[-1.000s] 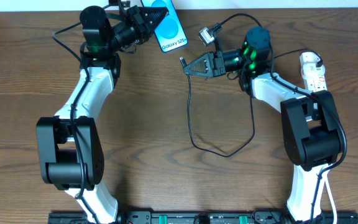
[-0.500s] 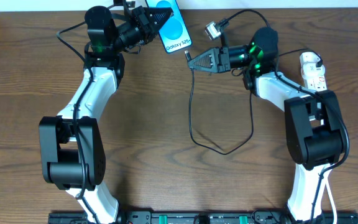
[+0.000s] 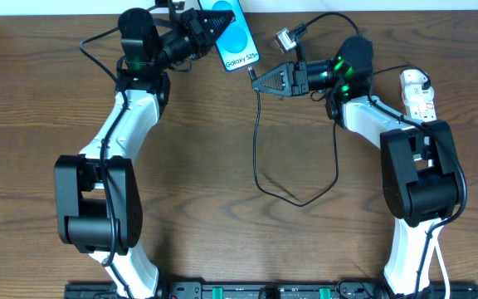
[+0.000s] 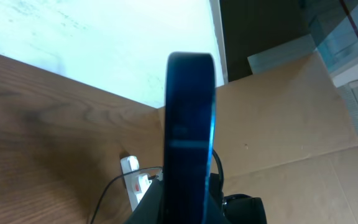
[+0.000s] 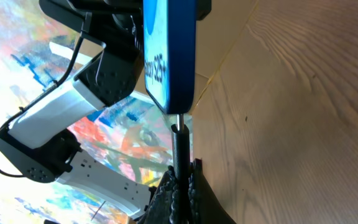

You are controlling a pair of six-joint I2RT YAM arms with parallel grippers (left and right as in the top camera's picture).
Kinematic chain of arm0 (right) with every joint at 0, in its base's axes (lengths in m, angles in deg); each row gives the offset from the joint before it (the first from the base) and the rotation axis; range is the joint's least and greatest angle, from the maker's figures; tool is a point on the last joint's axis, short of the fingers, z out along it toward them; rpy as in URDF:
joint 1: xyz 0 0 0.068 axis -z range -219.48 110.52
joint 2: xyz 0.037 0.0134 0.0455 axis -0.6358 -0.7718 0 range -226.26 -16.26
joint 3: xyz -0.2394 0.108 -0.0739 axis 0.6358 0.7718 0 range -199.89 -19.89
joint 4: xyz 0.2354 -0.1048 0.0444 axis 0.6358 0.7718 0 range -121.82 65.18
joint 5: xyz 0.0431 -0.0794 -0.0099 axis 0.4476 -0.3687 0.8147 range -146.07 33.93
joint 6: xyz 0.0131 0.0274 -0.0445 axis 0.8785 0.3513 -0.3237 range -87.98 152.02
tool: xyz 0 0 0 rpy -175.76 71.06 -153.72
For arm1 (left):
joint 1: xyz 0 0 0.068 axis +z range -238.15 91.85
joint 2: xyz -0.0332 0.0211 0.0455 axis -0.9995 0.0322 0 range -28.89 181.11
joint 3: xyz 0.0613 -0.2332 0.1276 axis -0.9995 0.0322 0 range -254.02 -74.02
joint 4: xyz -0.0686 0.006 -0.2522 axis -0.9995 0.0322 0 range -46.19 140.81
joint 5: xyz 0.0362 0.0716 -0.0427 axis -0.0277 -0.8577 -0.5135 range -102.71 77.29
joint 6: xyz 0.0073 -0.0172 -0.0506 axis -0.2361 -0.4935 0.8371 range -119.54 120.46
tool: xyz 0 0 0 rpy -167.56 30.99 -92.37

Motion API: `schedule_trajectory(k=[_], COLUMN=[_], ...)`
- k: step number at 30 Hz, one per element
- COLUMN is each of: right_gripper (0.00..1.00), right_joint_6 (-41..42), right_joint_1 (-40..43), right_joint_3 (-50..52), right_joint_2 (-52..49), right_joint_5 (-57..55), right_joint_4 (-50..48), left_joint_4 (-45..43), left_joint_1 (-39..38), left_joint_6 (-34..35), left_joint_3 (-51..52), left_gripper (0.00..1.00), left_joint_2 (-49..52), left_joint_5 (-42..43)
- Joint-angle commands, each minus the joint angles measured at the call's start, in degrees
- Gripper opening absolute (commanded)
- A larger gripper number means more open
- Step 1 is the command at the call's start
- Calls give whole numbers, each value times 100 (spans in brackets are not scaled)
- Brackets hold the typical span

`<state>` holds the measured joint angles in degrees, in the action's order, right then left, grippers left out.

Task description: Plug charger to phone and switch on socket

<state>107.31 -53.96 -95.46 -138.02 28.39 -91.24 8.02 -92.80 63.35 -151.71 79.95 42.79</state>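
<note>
Holding the phone (image 3: pixel 237 41) by its upper end, the left pincer (image 3: pixel 211 23) is shut on it at the far side of the bench (image 3: pixel 222 208). The phone's long axis runs slanted, and its lower short edge points toward the right pincer (image 3: pixel 256 81). This pincer is closed narrow on the small tip of the charger (image 3: pixel 256 141) and is the nearer one for the plugging. The cable hangs down in a loop.

The overhead view shows only that tip and phone edge are very close. The right wrist view shows more: the tip (image 5: pixel 178 134) stands in line with the phone and touches its lower edge. I cannot tell if it is already inside. The socket (image 3: pixel 419 98) lies well apart, at the right.
</note>
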Motion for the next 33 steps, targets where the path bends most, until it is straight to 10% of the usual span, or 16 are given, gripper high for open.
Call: schedule_trajectory(k=[1,33], right_gripper=[1,1], right_joint_6=[208,343], right_joint_1=[-24,-22], right_joint_3=[-17,-17], right_joint_2=[153,153], right_joint_5=[-70,-116], right_joint_4=[-186,-339], left_joint_4=[-61,-20], left_joint_1=[-7,-92], left_joint_6=[-140,-138], left_joint_3=[-114,-114], left_gripper=[7,7], left_joint_2=[-138,-138], left_joint_5=[-13,61])
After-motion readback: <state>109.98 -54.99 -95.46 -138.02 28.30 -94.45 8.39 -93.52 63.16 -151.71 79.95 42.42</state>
